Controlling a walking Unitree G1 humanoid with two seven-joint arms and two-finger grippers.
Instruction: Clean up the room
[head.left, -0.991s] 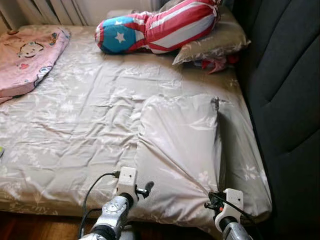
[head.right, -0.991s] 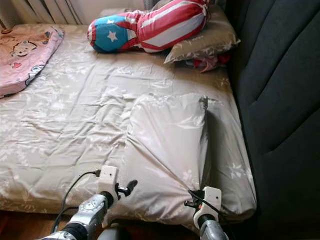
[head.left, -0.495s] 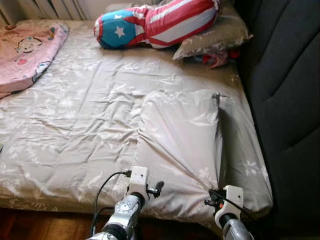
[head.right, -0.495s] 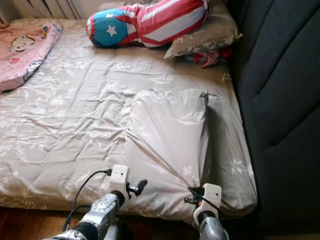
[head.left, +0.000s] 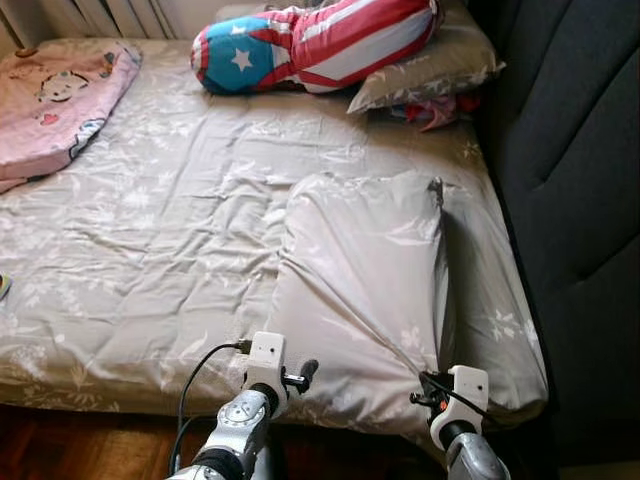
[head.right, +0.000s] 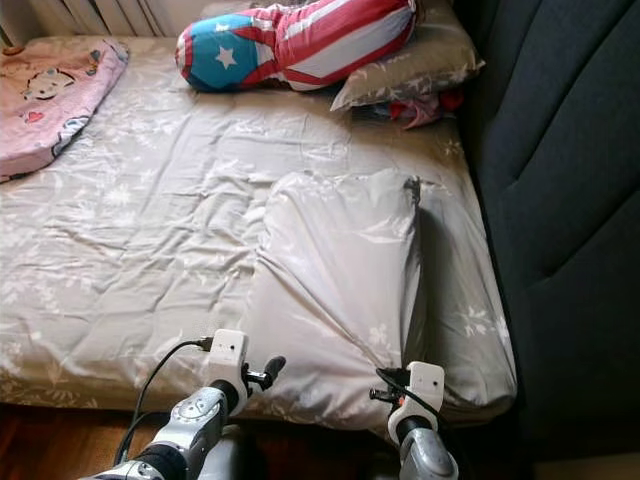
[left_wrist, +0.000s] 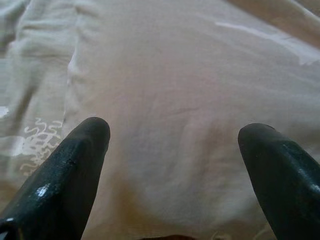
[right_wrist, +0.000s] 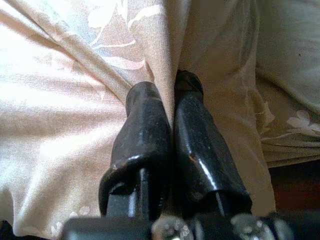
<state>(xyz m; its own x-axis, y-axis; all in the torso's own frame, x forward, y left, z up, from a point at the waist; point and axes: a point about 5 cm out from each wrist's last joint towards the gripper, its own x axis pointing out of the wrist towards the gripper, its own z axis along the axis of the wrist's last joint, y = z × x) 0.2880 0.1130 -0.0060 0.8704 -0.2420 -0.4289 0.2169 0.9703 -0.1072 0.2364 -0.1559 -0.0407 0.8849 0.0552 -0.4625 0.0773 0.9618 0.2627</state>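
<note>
While the right tool (right_wrist: 172, 90) stays pinched on a fold of the grey pillow (head.left: 365, 270) near the bed's (head.left: 150, 230) foot edge, the left tool (left_wrist: 175, 135) hovers with fingers spread over the same pillow. Since a moment ago the left arm has drawn back slightly; the pillow is likely about to be lifted.

No legible text, label, brand or number was found anywhere; only a white star was printed on the blue end of the bolster cushion (head.left: 300, 45).
</note>
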